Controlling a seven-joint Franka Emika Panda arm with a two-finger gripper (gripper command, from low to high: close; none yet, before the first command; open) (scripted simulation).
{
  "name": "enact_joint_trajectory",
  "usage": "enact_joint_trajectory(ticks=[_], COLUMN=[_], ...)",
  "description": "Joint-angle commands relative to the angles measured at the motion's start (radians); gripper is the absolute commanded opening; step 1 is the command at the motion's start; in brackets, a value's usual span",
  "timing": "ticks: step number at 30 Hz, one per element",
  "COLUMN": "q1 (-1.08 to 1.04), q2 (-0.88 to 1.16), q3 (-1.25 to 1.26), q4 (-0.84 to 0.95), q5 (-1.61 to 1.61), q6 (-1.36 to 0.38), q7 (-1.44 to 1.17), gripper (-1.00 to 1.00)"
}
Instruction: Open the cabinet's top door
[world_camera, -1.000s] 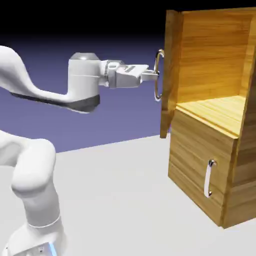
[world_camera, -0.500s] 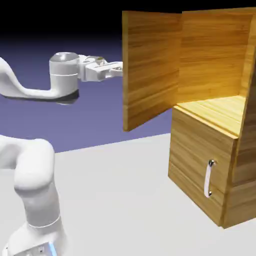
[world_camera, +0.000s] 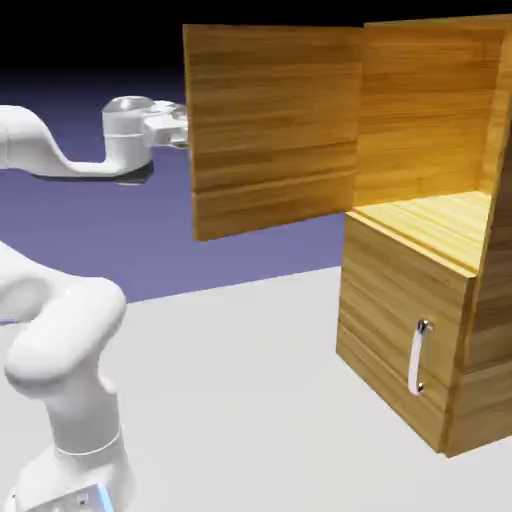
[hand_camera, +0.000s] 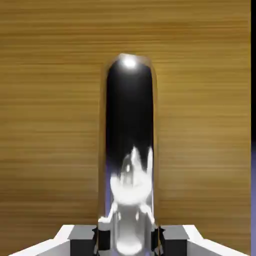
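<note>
**Swinging wide: top door now stands well open**

Swinging out on its hinge, the top door (world_camera: 272, 130) has travelled a long way in the last second. A second ago it showed nearly edge-on in the exterior view, its handle facing the arm; half a second ago its inner wood face had turned toward the camera; now that face spreads broad across the upper middle of the exterior view, reaching well out to the picture's left of the cabinet (world_camera: 430, 250). The upper compartment lies bare, its lit wooden shelf and back wall in plain sight.

In the hand view the handle (hand_camera: 129, 145) fills the centre as a tall, dark, reflective bar against the door's grain, running down between the two fingertips at the bottom edge. The gripper (hand_camera: 128, 239) is closed tight on that handle, pads hard against its sides. In the exterior view the hand itself is hidden behind the door's far edge; only the wrist and forearm show, drawn back toward the picture's left with the door.

Below, the lower panel (world_camera: 400, 330) with its short silver handle (world_camera: 418, 357) sits shut and undisturbed.

By my judgement the task is essentially done: the door is open to just short of a right angle. What remains is probably only to let go of the bar and clear the hand.
</note>
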Motion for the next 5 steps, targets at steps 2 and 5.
enact_joint_trajectory(ticks=[2,5], q1=[-0.070,-0.126], q2=[-0.008,-0.017], q3=[0.048,0.082], q4=[0.072,0.131], q5=[0.021,0.037], q6=[-0.058,-0.103], q7=[-0.015,-0.029], gripper=[-1.00,1.00])
